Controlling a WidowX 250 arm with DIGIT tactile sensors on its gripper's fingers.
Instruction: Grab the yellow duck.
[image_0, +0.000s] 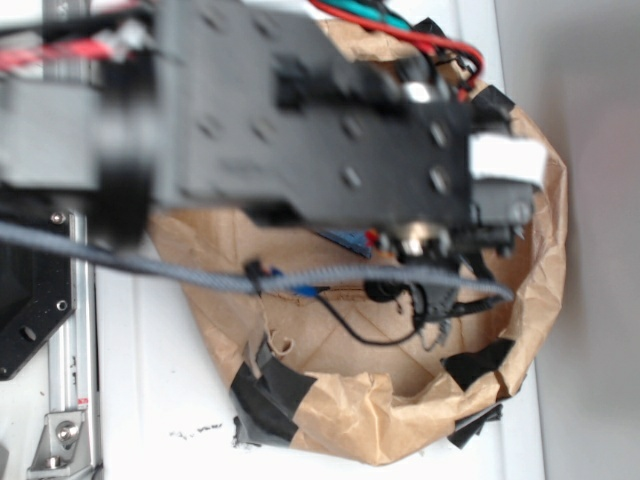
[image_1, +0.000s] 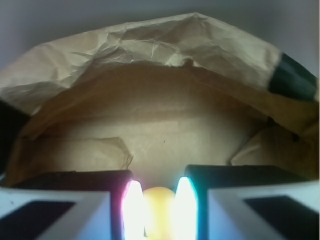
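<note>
From outside, my arm (image_0: 300, 120) hides most of the paper bag (image_0: 380, 420), and neither the duck nor my jaws can be made out.

At the wrist, the yellow duck (image_1: 159, 210) sits between my fingertips (image_1: 134, 210), narrow around it, down inside the bag. A shallow, rounded hold could squirt free.

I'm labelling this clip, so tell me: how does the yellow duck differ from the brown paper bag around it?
The yellow duck is smooth and rounded; the paper bag is creased and crumpled. The duck is pale yellow, the bag brown with black tape patches. The duck is small, filling the gap between the end effector fingers, while the bag's wall curves wide around it. Both show only partly in the wrist view.
</note>
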